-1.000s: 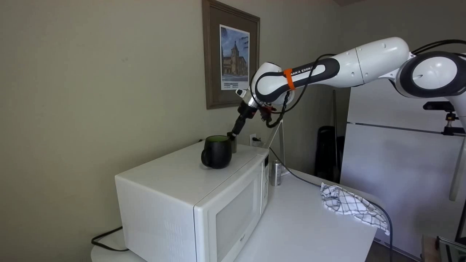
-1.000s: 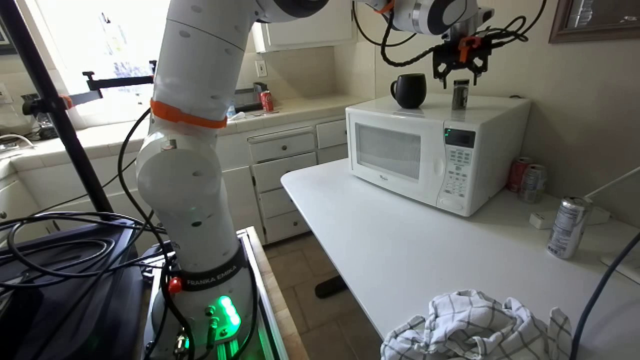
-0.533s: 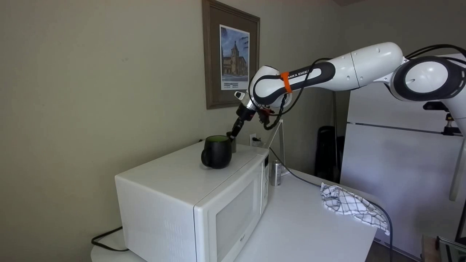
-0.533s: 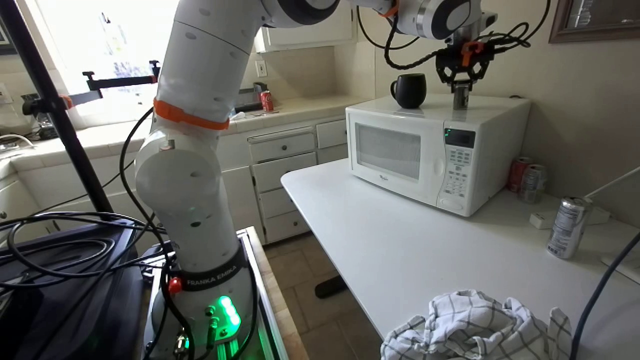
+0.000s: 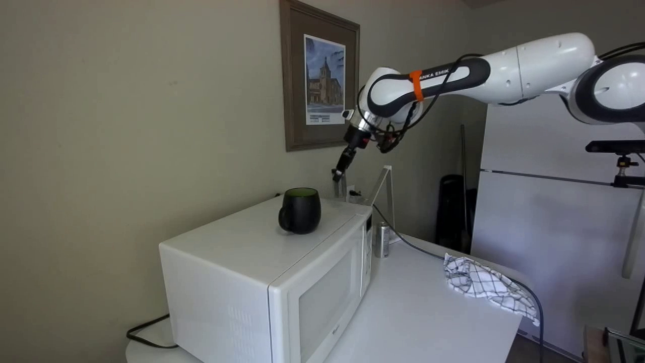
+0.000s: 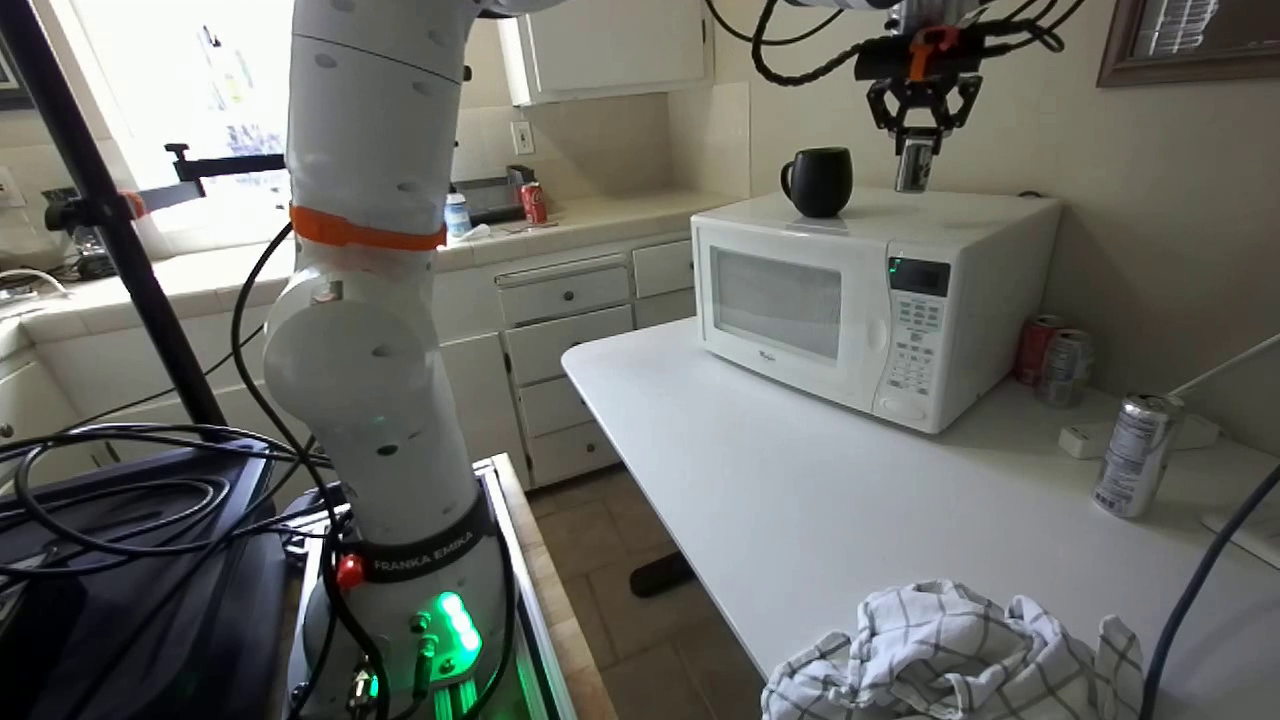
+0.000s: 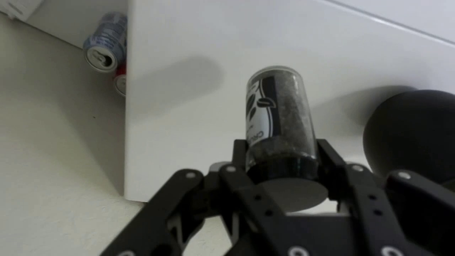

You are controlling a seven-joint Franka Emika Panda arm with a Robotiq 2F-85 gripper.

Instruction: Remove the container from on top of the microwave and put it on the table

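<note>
You have the gripper [image 7: 282, 153] clamped around a slim, clear spice jar [image 7: 280, 110], gripping it at its dark-capped end. The wrist view shows you a grey, grainy fill through its wall and a black-and-white label with a leaf drawing, the lettering only partly readable. The jar hangs base down above the top of the white microwave [image 6: 770, 290], leaning a little, its shadow lying apart from it; it is not yet on the white table [image 6: 800, 480]. Near it, a black mug [image 5: 300, 214] stands on the microwave; in an exterior view you see its green inner wall, but its bottom is hidden from you. On the table beside the microwave, a red can [image 6: 1036, 348] and a silver-blue can [image 7: 106, 39] stand close together; the silver-blue one's tab hole is dark, so you cannot tell what it holds. Farther from the microwave stands a silver can [image 6: 1135, 455], and a checked cloth [image 6: 950, 650] lies crumpled at the table's edge.
</note>
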